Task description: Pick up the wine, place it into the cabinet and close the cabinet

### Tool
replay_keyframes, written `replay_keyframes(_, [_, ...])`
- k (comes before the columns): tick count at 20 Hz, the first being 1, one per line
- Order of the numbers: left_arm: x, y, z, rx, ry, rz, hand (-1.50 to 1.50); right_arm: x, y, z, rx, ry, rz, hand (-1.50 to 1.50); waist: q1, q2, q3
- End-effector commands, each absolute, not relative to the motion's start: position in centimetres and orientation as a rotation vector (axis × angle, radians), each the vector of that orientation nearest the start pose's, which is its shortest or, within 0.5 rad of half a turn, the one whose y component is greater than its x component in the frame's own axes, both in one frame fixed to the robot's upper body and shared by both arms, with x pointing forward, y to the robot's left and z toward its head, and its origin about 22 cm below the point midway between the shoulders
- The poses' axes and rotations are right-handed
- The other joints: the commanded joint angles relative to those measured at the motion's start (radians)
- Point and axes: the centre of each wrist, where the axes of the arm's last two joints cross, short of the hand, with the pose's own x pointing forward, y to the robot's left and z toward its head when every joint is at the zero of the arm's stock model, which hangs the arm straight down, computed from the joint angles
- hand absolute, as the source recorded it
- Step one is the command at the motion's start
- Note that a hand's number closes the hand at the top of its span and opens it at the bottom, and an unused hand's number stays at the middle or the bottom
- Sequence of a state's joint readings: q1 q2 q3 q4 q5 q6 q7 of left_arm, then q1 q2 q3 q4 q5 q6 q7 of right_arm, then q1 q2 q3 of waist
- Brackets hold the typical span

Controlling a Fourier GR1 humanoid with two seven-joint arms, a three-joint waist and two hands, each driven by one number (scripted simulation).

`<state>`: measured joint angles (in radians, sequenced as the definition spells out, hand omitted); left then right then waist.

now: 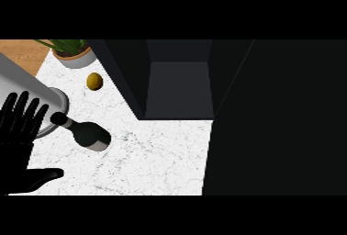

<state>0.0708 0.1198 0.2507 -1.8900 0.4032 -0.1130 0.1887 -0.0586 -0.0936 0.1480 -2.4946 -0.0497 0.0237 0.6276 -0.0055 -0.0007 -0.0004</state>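
Wine bottle (86, 132) standing on the worktop (156, 160), ungrasped.
Left hand (20, 137) at the view's left edge, fingers spread and straight, just left of the bottle; open cabinet (177, 87) beyond.

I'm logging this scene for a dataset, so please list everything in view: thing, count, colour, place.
wine bottle: one, dark with a pale label band, standing on the counter, left of centre.
cabinet: one, black, open, at the back centre and right.
potted plant: one, green leaves in a grey pot, far left corner.
small oval object: one, yellow-brown, on the counter near the plant.
metal cylinder: one, grey, at the left edge behind the bottle.
counter: one, white marble.
left hand: one, black, open, fingers up, at the left edge.
right hand: not in view.
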Motion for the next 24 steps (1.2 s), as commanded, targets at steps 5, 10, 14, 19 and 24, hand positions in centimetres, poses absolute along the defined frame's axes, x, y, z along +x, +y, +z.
replay_keyframes(5, [20.6, 32.5, 4.9, -0.034, -1.727, 0.239, -1.5, 10.1, -21.7, 21.9, 0.192, -1.957, 0.255, -1.5, -0.002, -0.002, 0.001])
replay_keyframes(10, [20.8, 33.2, 2.2, -0.043, -1.695, 0.242, -1.5, 11.5, -22.0, 22.2, 0.185, -1.939, 0.259, -1.5, 0.003, 0.0, 0.0])
replay_keyframes(14, [22.5, 32.9, -0.6, -0.048, -1.693, 0.247, -1.5, 11.8, -20.9, 21.7, 0.203, -1.952, 0.219, -1.5, 0.001, 0.0, 0.0])
replay_keyframes(19, [22.5, 34.3, -1.1, -0.061, -1.686, 0.226, -1.5, 10.1, -20.7, 21.6, 0.207, -1.961, 0.225, -1.5, -0.003, -0.002, 0.0])
replay_keyframes(24, [24.2, 33.5, -2.4, -0.092, -1.672, 0.214, -1.5, 11.2, -20.8, 21.6, 0.194, -1.949, 0.226, -1.5, -0.001, 0.0, 0.0])
